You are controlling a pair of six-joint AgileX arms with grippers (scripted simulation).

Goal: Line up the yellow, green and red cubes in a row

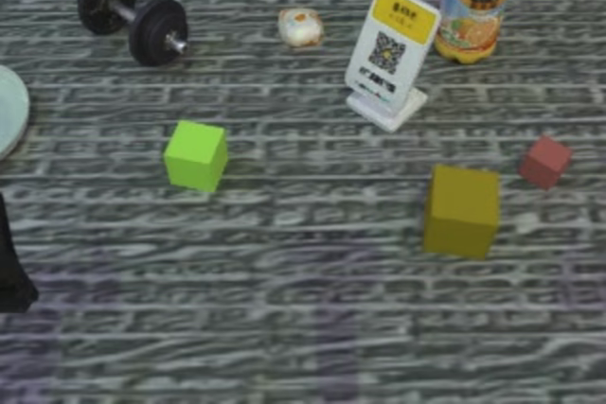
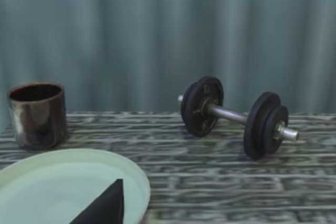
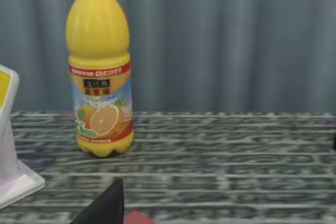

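The left arm (image 1: 13,267) shows only as a dark shape at the top view's left edge, low over the counter (image 1: 303,328). One dark fingertip (image 2: 102,207) of the left claw juts into its own wrist view. The right arm lies outside the top view; a single dark fingertip (image 3: 102,205) of its claw appears in the right wrist view.
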